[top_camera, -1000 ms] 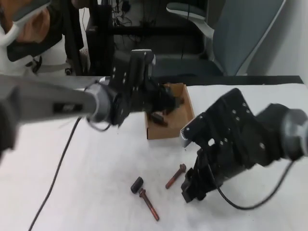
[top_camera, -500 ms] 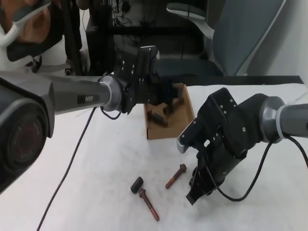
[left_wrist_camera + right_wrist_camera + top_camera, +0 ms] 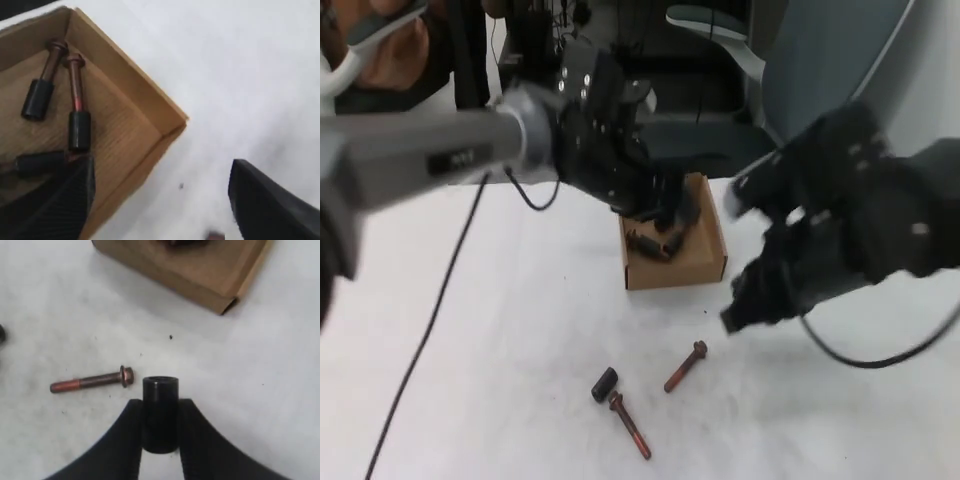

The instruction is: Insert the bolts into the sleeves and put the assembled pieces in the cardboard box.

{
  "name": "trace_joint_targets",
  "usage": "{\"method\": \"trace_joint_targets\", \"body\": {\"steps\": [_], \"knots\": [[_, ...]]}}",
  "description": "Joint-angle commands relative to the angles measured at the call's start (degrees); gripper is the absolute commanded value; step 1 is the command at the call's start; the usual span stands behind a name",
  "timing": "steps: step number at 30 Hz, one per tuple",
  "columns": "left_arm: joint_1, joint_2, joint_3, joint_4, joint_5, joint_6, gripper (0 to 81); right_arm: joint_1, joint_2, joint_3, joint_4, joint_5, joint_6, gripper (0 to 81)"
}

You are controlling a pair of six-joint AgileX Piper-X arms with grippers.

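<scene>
Beyond white bench [image 3: 470,350], chair [image 3: 820,70]; left end effector [image 3: 160,200] released, right end effector [image 3: 161,422] grasping sleeve [image 3: 160,390].

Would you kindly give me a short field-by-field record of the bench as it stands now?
left tool: open, over a corner of the cardboard box
right tool: shut on a black sleeve, held above the bench
in box: two assembled pieces; a third sleeve partly hidden
loose on bench: two bolts, one spare sleeve
left to do: both loose bolts not yet sleeved
</scene>
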Motion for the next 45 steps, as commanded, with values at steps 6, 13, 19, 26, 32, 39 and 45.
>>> {"method": "trace_joint_targets", "body": {"steps": [6, 13, 19, 26, 32, 39, 45], "knots": [[-6.73, -1.97, -0.66, 18.70, -10.84, 20.18, 70.0, -0.48, -10.01, 8.17, 1.04, 1.93, 15.47, 0.6], [-11.52, 0.92, -0.66, 21.20, -15.43, 22.38, 70.0, -0.48, -18.66, 17.18, -6.37, 3.53, 20.54, 0.6], [-13.89, 5.34, -0.66, 19.53, -17.89, 21.60, 66.4, -0.48, -25.92, 19.99, -6.94, 1.49, 21.81, 0.6], [-15.60, 7.67, -0.81, 15.20, -18.20, 18.84, 66.1, -0.48, -28.65, 20.10, -6.35, 1.22, 21.81, 0.6], [-15.82, 9.26, -1.36, 16.46, -22.99, 17.04, 41.0, -0.48, -28.63, 20.10, -6.35, 1.22, 21.31, 0.6], [-16.08, 10.67, -1.34, 17.40, -24.80, 14.32, 1.8, -0.48, -28.63, 20.10, -6.35, 1.22, 19.37, 0.6], [-15.86, 4.10, -1.18, 13.38, -19.31, 11.38, 1.8, -0.48, -30.02, 21.83, -9.48, 1.07, 16.17, 0.6]]}}
